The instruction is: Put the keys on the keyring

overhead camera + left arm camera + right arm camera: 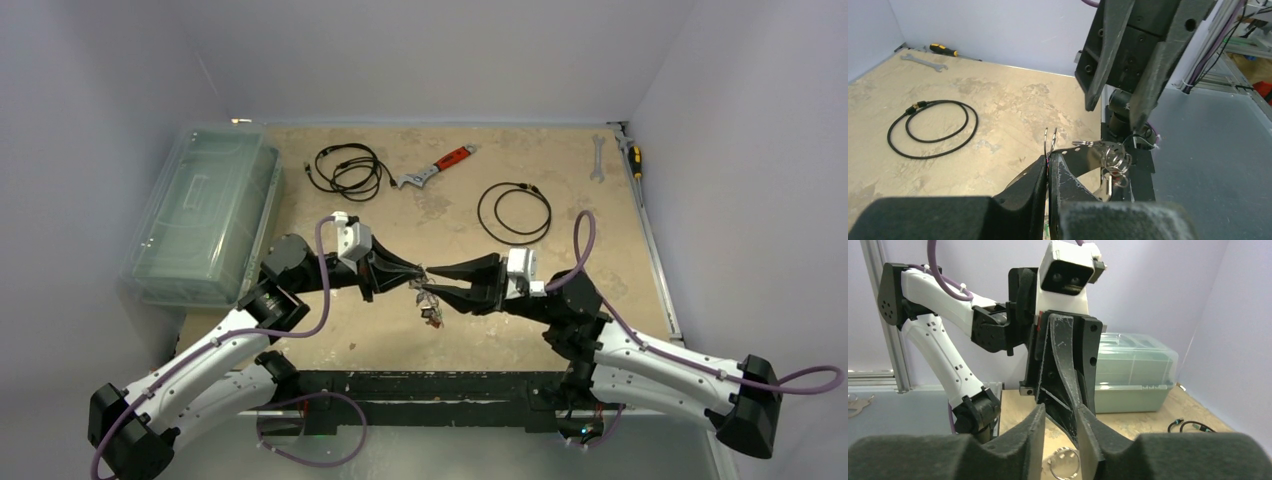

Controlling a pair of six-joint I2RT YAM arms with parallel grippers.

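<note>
left gripper (1048, 169) pinched shut on keyring (1053, 139), lower centre | keys (1106, 187) hanging just right | right gripper (1114, 116) part-open, empty

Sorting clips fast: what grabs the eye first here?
Two grippers meet tip to tip at centre: the left gripper is shut on the keyring, keys dangling, and the right gripper is open opposite. Next, the big clear plastic box at the left edge of the table.

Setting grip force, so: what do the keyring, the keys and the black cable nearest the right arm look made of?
The keyring: thin silvery metal, bright glints, pinched in the left hand. The keys: shiny silver metal with mirror-like highlights; plastic heads unclear here. The black cable: matte black sheath, probably rubber or plastic, loosely coiled flat.
</note>
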